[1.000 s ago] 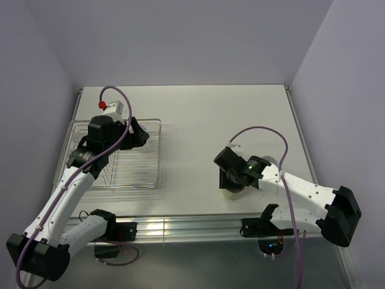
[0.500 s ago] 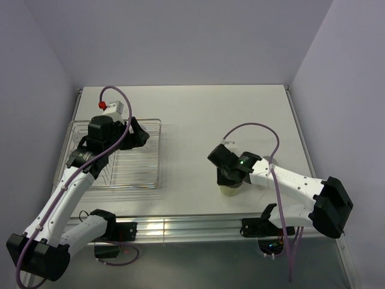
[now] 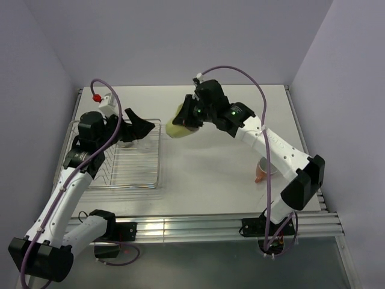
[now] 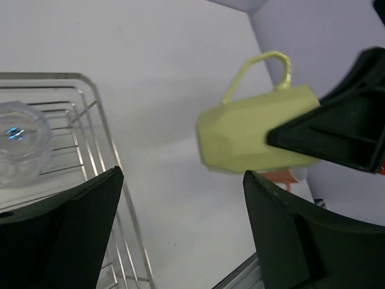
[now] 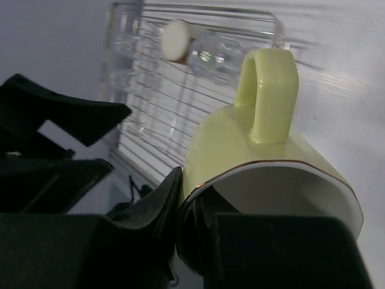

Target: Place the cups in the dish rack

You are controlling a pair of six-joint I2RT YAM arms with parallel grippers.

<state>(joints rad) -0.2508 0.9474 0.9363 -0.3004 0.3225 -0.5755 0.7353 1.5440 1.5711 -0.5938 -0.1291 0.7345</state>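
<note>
Right gripper [image 3: 191, 115] is clamped on the rim of the pale yellow-green mug [image 3: 178, 128], one finger inside the mouth and one outside the wall, clearest in the right wrist view. The mug is in the air, lying sideways: base points left toward the dish rack [image 3: 160, 152], mouth back toward the right gripper, handle on the upper side. It hangs just beside the rack's far right corner, not yet over the wires. The mug's long axis runs roughly left-right, about across the rack's short side. Left gripper [image 3: 139, 123] sits over that same corner, fingers wide apart and empty, opening toward the mug's base. So the rack is left of the mug and the right arm is the carrier; the left is nearer the rack and could take a handover, can't tell which is planned. A clear glass [image 4: 21, 141] is already in the rack. The salmon-orange mug [image 3: 263, 171] stands on the table, well apart to the right.
</note>
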